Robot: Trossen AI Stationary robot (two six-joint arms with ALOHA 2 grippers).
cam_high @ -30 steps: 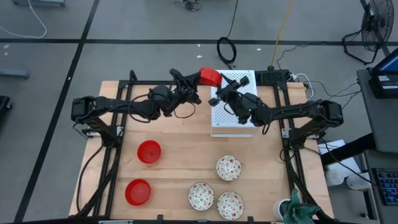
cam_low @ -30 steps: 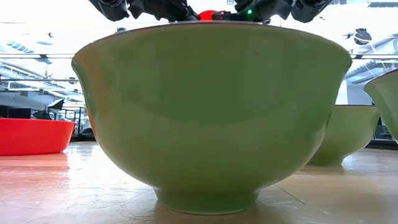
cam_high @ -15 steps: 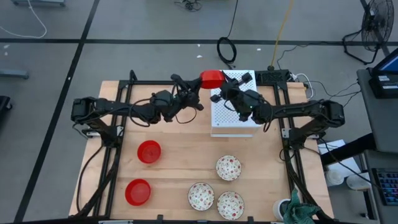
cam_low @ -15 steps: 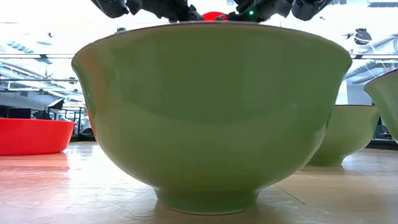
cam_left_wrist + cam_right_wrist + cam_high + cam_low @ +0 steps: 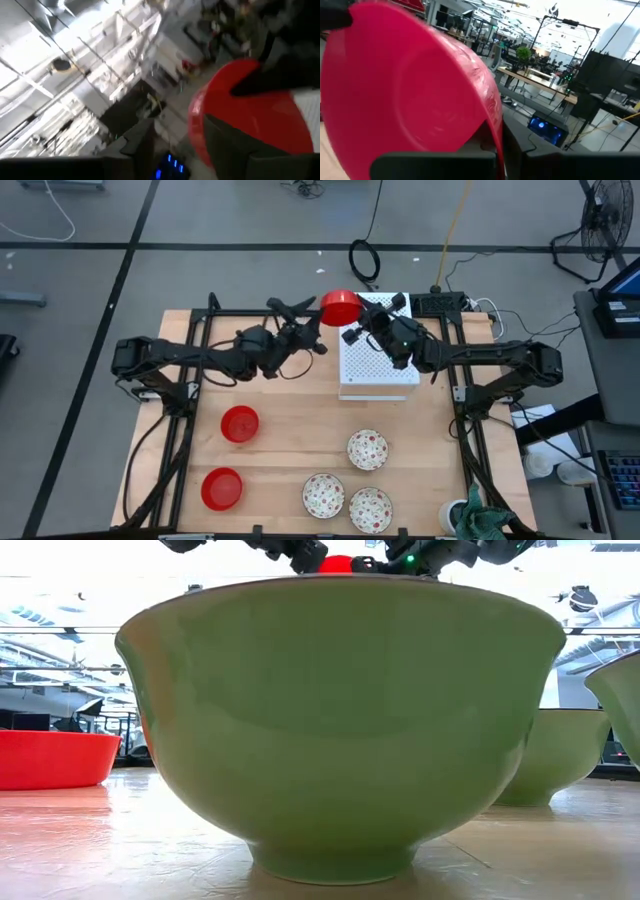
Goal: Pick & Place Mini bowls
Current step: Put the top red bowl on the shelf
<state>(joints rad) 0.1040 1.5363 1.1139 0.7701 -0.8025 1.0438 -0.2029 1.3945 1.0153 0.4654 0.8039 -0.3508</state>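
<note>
A glossy red mini bowl (image 5: pixel 340 307) hangs tipped on its side above the far left corner of the white perforated board (image 5: pixel 380 360). My right gripper (image 5: pixel 352 330) is shut on it from the right. My left gripper (image 5: pixel 312 320) stands open just left of the bowl, the rim (image 5: pixel 196 125) close by its fingers. Two more red bowls (image 5: pixel 239 423) (image 5: pixel 221 488) and three white red-speckled bowls (image 5: pixel 367 449) (image 5: pixel 323 495) (image 5: pixel 371 509) rest on their feet on the wooden table. My right gripper pinches the red bowl's rim (image 5: pixel 492 117), one finger inside the hollow and one on the outer wall. The fingers come slanting from the table's right and near side. The bowl is lifted clear and tipped, its hollow turned toward my right wrist.
The white board stands at the back right of the table (image 5: pixel 290 440). One speckled bowl (image 5: pixel 340 730) fills the low view, with a red bowl (image 5: pixel 50 760) at its left. A dark box lies right of the board's far end, and cables (image 5: pixel 440 302) lie behind the board.
My left gripper has let go of the red bowl and drawn back a little toward the table's left. My right gripper has taken hold of the bowl's rim and shifted slightly toward the far edge. The bowl has stayed lifted and has turned a little.
</note>
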